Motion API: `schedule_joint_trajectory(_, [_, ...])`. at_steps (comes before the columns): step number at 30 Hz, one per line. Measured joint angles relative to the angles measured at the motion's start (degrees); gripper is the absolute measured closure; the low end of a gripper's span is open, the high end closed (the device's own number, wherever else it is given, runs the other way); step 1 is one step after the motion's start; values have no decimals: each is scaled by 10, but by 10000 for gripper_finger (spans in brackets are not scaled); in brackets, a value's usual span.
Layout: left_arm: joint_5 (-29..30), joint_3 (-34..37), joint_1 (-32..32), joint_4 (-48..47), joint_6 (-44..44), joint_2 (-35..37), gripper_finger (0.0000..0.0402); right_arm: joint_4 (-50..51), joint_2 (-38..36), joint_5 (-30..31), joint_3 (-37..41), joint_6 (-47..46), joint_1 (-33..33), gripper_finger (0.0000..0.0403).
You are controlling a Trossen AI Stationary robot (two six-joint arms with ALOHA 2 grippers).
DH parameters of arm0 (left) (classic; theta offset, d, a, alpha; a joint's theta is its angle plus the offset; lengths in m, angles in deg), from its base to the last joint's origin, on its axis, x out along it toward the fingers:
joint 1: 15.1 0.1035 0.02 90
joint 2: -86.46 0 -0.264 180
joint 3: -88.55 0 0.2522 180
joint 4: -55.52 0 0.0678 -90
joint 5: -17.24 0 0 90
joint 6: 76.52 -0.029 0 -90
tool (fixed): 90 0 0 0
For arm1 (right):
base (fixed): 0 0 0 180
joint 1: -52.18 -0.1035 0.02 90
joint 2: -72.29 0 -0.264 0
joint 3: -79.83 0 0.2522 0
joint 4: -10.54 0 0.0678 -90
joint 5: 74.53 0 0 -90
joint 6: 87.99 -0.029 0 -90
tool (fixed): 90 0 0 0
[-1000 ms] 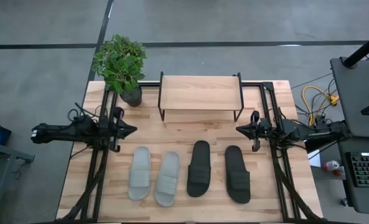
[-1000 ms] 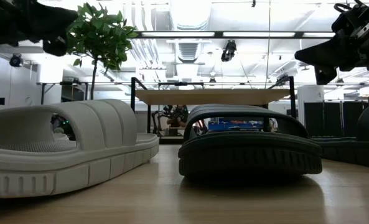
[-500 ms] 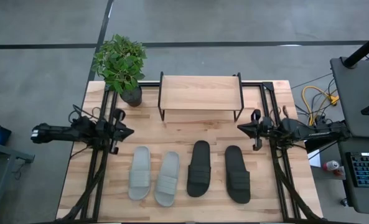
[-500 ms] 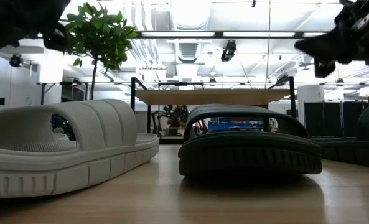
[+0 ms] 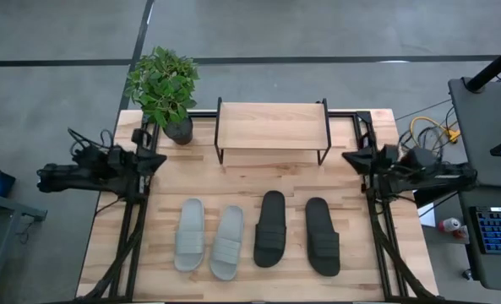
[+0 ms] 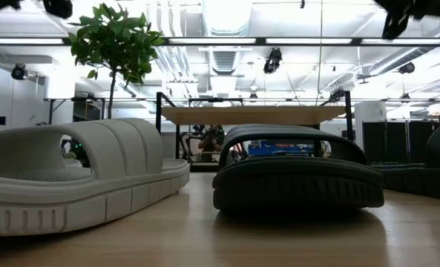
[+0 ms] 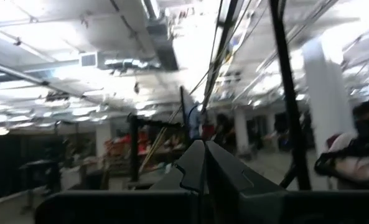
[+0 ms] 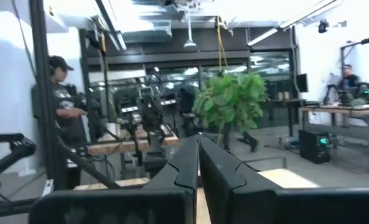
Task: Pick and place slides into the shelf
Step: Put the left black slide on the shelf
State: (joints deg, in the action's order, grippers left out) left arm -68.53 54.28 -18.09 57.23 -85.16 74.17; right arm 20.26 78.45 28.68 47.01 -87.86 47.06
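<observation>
Four slides lie sole-down in a row on the table's near half: a pale pair point(image 5: 189, 234) point(image 5: 227, 242) on the left and a black pair point(image 5: 269, 228) point(image 5: 322, 236) on the right. In the low view one pale slide point(image 6: 79, 174) and one black slide point(image 6: 297, 178) fill the foreground. The shelf point(image 5: 272, 131), with a light plank top on a thin black frame, stands at the far middle point(image 6: 253, 115). My left gripper point(image 5: 159, 158) hovers shut at the table's left side, high above the wood point(image 7: 203, 163). My right gripper point(image 5: 346, 157) hovers shut at the right side point(image 8: 197, 155). Both point slightly upward.
A potted plant point(image 5: 165, 86) stands at the far left corner, beside the shelf. Black frame rails point(image 5: 132, 236) point(image 5: 383, 245) run along both table sides. People stand in the room beyond point(image 8: 63, 118) point(image 7: 358, 143). Bare wood lies between the shelf and the slides.
Both grippers have risen and tipped their fingers upward, staying shut. Seen from above, each tip has drawn back toward its own side edge of the table and a little toward the far edge. The slides and the shelf have kept still.
</observation>
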Motion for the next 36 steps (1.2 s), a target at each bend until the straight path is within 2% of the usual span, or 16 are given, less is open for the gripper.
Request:
schedule_joint_trajectory(4, [26, -90, 0, -81, -19, -49, 402, 98, 39, 25, -95, 18, 0, 394])
schedule_joint_trajectory(10, [28, -206, 0, -136, -29, -121, 402, 148, 128, 34, -199, 46, 0, 394])
schedule_joint_trajectory(17, [72, -316, 0, -246, -40, -205, 402, 242, 251, 34, -312, 59, 0, 394])
schedule_joint_trajectory(21, [72, -355, 0, -302, -38, -247, 402, 327, 322, 35, -379, 51, 0, 394])
schedule_joint_trajectory(28, [70, -382, 0, -344, -37, -290, 402, 443, 422, 35, -478, 46, 0, 394])
schedule_joint_trajectory(36, [70, -402, 0, -344, -38, -334, 402, 491, 490, 35, -559, 77, 0, 394])
